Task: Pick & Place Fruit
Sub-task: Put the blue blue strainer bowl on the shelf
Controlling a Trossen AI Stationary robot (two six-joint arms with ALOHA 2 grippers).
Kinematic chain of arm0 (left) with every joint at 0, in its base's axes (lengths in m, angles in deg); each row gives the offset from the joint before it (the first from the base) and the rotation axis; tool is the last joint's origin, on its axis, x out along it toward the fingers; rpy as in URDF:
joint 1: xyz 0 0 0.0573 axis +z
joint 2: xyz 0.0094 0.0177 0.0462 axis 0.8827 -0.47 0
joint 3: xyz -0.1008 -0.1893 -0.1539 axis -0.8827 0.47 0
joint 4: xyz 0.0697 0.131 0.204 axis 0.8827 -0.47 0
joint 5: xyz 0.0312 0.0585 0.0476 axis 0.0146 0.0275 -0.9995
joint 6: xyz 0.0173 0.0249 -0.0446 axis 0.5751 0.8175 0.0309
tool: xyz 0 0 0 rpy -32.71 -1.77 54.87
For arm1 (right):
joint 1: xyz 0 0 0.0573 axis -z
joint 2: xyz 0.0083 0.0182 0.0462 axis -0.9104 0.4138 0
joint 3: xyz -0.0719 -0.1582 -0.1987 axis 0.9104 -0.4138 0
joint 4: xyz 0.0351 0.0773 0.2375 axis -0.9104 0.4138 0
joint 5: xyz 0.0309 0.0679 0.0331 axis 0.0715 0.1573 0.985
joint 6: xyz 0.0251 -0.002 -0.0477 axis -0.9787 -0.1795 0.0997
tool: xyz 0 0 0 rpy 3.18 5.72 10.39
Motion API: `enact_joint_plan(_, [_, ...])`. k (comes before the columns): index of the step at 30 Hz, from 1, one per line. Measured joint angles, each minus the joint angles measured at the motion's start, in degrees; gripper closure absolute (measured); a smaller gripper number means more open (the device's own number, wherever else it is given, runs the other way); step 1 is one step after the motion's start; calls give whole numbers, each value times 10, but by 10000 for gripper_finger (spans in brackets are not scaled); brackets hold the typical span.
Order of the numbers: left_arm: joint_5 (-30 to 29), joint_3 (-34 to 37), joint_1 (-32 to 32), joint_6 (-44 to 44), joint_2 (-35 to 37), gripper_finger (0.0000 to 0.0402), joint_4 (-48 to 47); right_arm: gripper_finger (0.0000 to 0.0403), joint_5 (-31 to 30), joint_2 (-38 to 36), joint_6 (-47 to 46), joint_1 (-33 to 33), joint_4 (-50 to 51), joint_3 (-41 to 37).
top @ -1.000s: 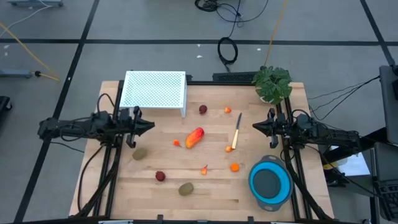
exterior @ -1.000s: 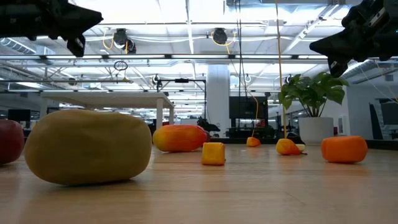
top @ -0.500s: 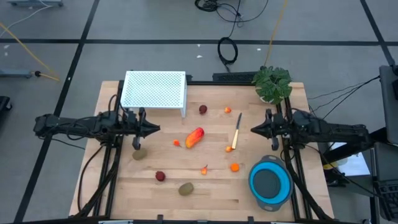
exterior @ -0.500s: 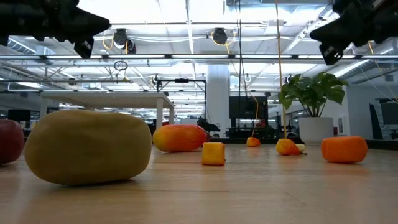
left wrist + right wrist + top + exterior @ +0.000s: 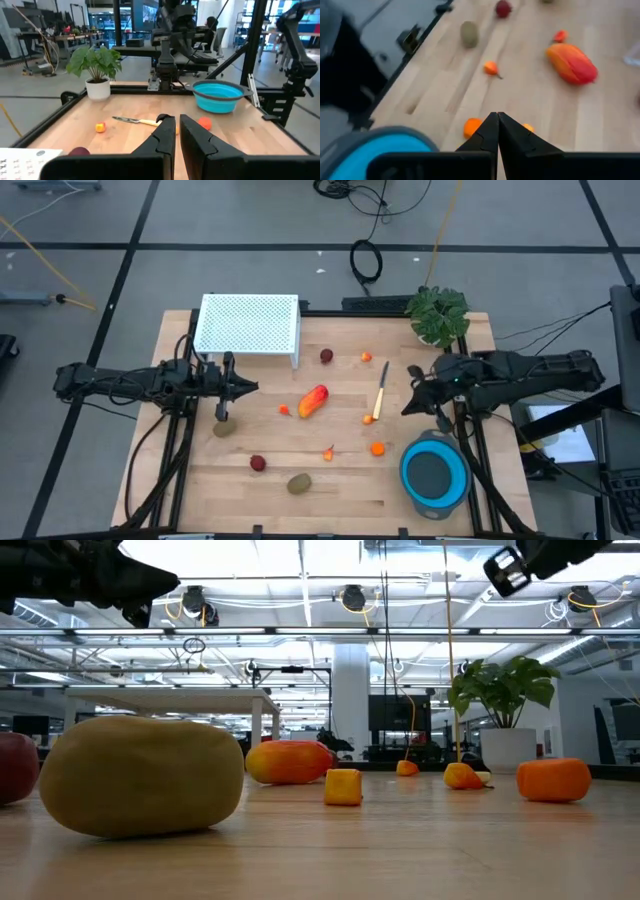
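The fruit lies scattered on the wooden table. The elongated red-orange piece is near the middle. There are dark red balls, brown-green ovals and small orange bits such as one by the bowl. My left gripper hangs shut above the table's left part, pointing level toward the middle. My right gripper hangs shut above the right part, tipped downward, with the orange bits below it. Neither holds anything.
A blue bowl stands at the near right. A yellow-handled knife lies right of the middle. At the far edge are a potted plant on the right and a white perforated box on the left.
My right gripper has risen, swung its tips toward the table's near edge and tipped from level to slanting downward, staying shut. No fruit has moved.
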Motion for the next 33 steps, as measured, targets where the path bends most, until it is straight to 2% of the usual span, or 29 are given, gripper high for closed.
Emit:
enact_joint_plan(7, [0,0,0,-1,0,378,0,403,-6,94,114,-70,76,53])
enact_joint_plan(15, [0,0,0,-2,0,378,1,387,-92,177,200,-147,172,69])
enact_joint_plan(19, [0,0,0,-2,0,378,1,369,-95,199,223,-176,177,69])
enact_joint_plan(24, [0,0,0,-3,0,378,1,332,-95,210,222,-193,165,69])
enact_joint_plan(31, [0,0,0,-4,0,378,1,255,-89,223,181,-204,130,69])
enact_joint_plan(33, [-1,0,0,-4,0,378,1,234,-66,234,180,-204,130,69])
